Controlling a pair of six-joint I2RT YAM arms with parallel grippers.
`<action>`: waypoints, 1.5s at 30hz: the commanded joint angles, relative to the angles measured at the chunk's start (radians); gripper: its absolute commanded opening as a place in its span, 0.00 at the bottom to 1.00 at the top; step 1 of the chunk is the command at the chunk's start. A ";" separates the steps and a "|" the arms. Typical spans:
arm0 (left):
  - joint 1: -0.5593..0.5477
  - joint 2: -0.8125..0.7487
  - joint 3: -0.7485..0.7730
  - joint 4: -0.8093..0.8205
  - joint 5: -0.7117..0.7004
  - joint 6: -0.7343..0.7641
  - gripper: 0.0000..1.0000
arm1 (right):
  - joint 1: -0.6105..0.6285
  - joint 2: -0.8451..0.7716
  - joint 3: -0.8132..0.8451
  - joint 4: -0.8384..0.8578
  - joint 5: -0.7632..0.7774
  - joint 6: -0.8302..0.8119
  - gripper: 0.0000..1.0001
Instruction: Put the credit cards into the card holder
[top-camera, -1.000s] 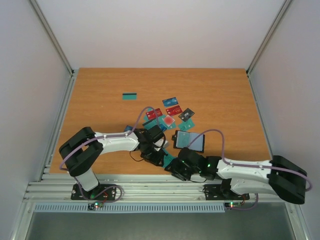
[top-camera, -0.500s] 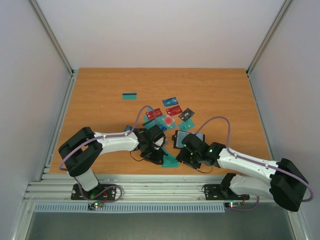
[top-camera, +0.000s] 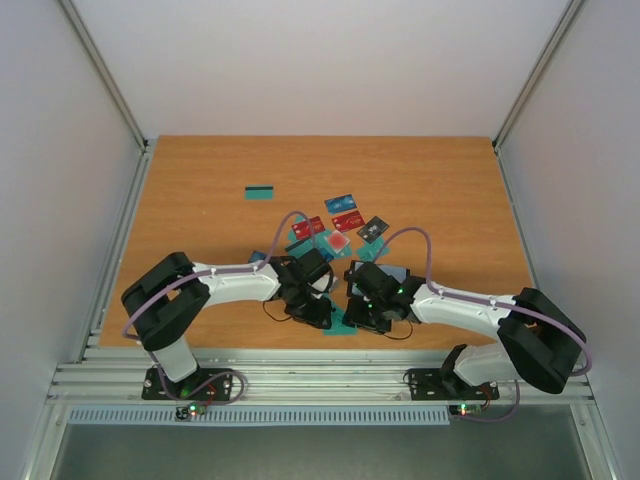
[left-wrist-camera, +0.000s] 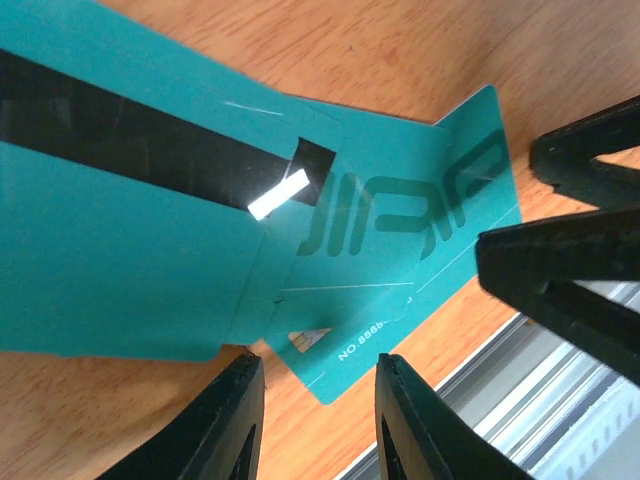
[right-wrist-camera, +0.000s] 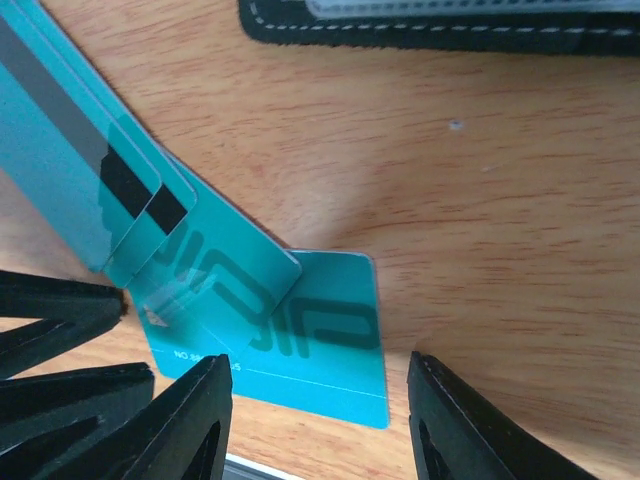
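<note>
Here the right gripper (right-wrist-camera: 318, 372), jaws about half apart and empty, straddles the free corner of a printed teal card (right-wrist-camera: 300, 340). The card lies flat on the table (right-wrist-camera: 480, 180) near its front edge, partly overlapped by striped teal cards (right-wrist-camera: 90, 150). The left gripper (left-wrist-camera: 318, 365), jaws narrowly apart and likewise holding nothing, faces it across the same pile. The black card holder (right-wrist-camera: 440, 25) lies nearby, apart from the pile. A flat card probably wants one finger worked under an exposed edge; closing squarely from above would likely skid off.
</note>
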 joint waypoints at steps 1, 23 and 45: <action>-0.003 0.033 -0.007 0.053 0.029 0.004 0.33 | -0.004 0.013 -0.027 0.042 -0.065 -0.040 0.50; -0.034 0.044 -0.083 0.136 0.123 -0.003 0.32 | 0.123 0.045 -0.097 0.185 -0.218 0.095 0.49; -0.065 0.062 -0.059 0.076 0.079 0.010 0.32 | 0.167 -0.327 -0.235 0.025 -0.141 0.208 0.58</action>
